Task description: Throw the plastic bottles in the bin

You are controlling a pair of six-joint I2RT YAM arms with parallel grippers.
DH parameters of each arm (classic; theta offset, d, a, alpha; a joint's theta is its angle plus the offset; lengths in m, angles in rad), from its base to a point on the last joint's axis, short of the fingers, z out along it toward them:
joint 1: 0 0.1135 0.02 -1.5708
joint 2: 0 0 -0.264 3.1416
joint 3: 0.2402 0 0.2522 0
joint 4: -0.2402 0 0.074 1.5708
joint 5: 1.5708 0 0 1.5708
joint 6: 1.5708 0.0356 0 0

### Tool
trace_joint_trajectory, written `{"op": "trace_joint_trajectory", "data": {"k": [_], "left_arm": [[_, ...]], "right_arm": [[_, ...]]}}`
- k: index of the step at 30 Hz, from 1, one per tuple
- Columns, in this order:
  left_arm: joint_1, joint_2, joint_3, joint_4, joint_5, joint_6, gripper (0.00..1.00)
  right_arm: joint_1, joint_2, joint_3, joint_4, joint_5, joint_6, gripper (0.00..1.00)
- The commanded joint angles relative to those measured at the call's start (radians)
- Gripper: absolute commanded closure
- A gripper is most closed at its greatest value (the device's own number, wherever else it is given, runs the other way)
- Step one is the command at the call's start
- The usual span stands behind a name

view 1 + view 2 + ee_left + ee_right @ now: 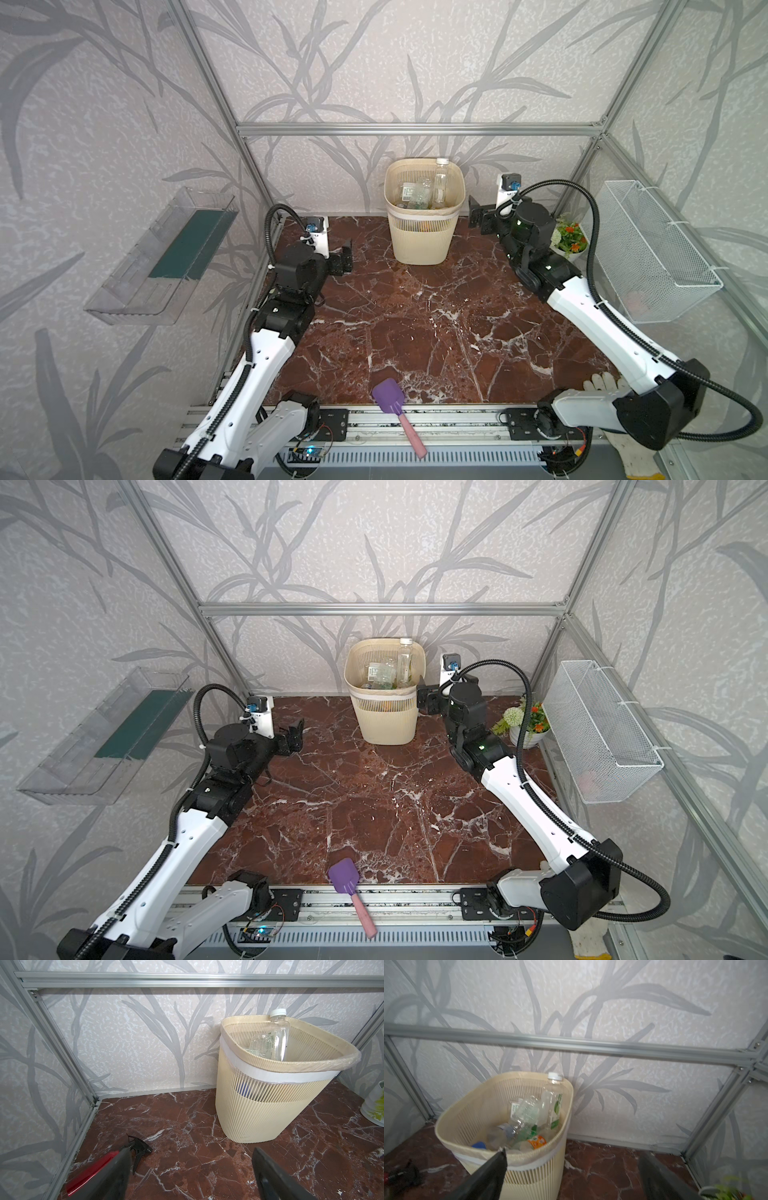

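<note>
Looks finished: plastic bottles (pixel 529 1113) heaped in the bin (pixel 419 245), no others visible on the counter (pixel 415 332) but a red spray bottle, left fingers (pixel 276 1176) and right fingers (pixel 483 1178) both spread wide, pinching nothing.

Both top views look down over the whole table (pixel 415 311); both wrist views face the bin (pixel 259 1115) from nearby.

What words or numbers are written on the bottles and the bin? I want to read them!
Nothing here is sharp enough to read.
Green-and-white label on the tall clear white-capped plastic bottle: blurred.
Orange label low in the cream slatted plastic bin: blurred.
White printed label inside the bin: too small.
Bin wall: no writing seen.
</note>
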Motion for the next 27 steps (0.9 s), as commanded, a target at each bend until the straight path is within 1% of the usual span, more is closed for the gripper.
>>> {"op": "trace_joint_trajectory", "data": {"k": [1, 4, 7, 10, 13, 16, 18, 21, 24, 27], "left_arm": [[0.001, -0.006, -0.018, 0.025, -0.023, 0.008, 0.10], [0.001, 0.007, -0.016, 0.025, -0.020, -0.004, 0.10], [0.000, 0.022, -0.035, 0.044, -0.080, -0.022, 0.08], [-0.001, 0.047, -0.037, 0.051, -0.154, -0.055, 0.06], [-0.001, 0.063, -0.053, 0.050, -0.208, -0.108, 0.04], [-0.001, 0.054, -0.133, 0.096, -0.258, -0.189, 0.04], [0.000, 0.038, -0.185, 0.130, -0.294, -0.221, 0.04], [0.001, 0.015, -0.282, 0.195, -0.405, -0.247, 0.03], [0.001, 0.020, -0.394, 0.310, -0.492, -0.248, 0.03], [0.002, 0.059, -0.433, 0.324, -0.557, -0.250, 0.02]], "right_arm": [[-0.076, -0.084, -0.103, -0.003, 0.046, 0.071, 0.01], [-0.152, -0.150, -0.265, 0.000, 0.072, 0.149, 0.01], [-0.227, -0.191, -0.430, 0.062, 0.068, 0.193, 0.01], [-0.250, -0.203, -0.526, 0.108, 0.109, 0.164, 0.01], [-0.254, -0.193, -0.593, 0.182, 0.146, 0.122, 0.01], [-0.259, -0.155, -0.649, 0.284, 0.174, 0.096, 0.01], [-0.264, -0.122, -0.673, 0.327, 0.184, 0.093, 0.01], [-0.269, -0.068, -0.690, 0.363, 0.184, 0.107, 0.01], [-0.270, -0.024, -0.720, 0.422, 0.189, 0.098, 0.01], [-0.271, -0.006, -0.754, 0.478, 0.192, 0.084, 0.01]]}}
